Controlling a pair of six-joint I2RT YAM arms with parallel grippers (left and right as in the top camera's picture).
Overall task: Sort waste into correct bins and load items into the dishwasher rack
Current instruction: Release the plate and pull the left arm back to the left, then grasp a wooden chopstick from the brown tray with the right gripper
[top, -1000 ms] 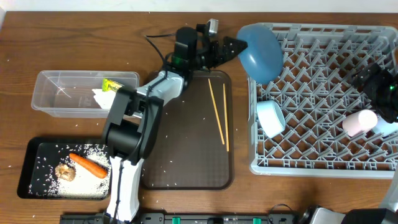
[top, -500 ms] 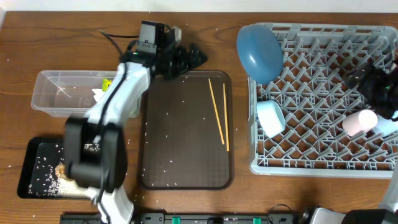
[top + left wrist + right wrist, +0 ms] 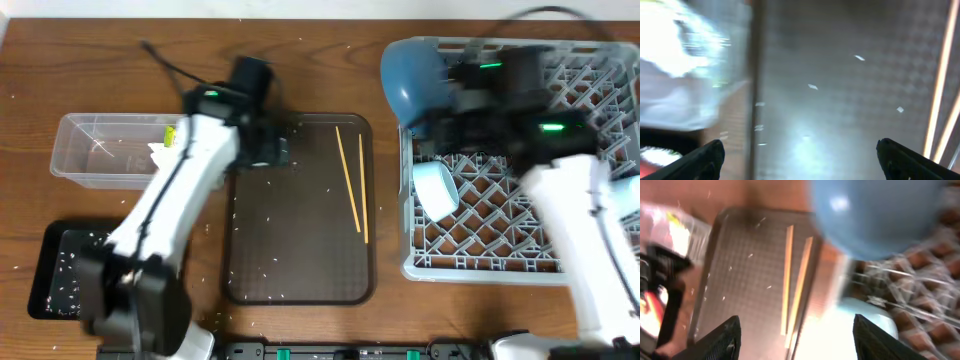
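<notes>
Overhead, the blurred left fingers (image 3: 268, 150) hang over the top-left corner of the brown tray (image 3: 300, 260) and the right fingers (image 3: 445, 128) over the rack (image 3: 480, 250) beside the plate (image 3: 412, 75); chopsticks (image 3: 350, 180) lie on the tray, the wrapper (image 3: 173, 134) in the tub (image 3: 100, 165), its print too smeared to read. The left wrist view shows those fingers spread wide and empty above the tray, chopsticks at right. The right wrist view shows wide, empty fingers too, chopsticks and plate beyond.

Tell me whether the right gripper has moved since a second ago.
Yes. The right gripper has swung left across the dishwasher rack, from its right edge to its left side, near the large blue plate.
</notes>
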